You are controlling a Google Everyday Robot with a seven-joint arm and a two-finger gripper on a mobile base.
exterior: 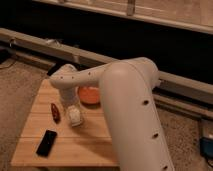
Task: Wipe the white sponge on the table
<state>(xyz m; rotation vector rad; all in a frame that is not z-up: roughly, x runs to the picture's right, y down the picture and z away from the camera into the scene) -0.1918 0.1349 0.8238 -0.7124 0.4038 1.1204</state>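
**Camera view: gripper hangs over the white sponge at mid-table**

Camera view gives you the table (75,152) from above and to one side, its light wooden planks running lengthways, with the robot's thick white arm (131,117) filling the right foreground and covering that side of the top. From the elbow the forearm reaches left across the table, then bends down at the wrist.

You will find the gripper (71,106) below that wrist, pointing down over the middle of the table and right above the white sponge (75,117). Its fingers stand spread wide. You cannot tell whether they touch the sponge; from this angle the two run together.

The white sponge lies on the planks, a small pale block roughly midway across the visible top. Just left of it lies a dark red oblong object (56,112), close but apart. Behind it, toward the far edge, sits an orange bowl (90,95), partly hidden by the forearm. Nearer to you and further left, a black phone (46,142) lies flat, well apart from the sponge.

Around the table you see speckled carpet (20,90), and a long pale rail (30,39) runs behind it.
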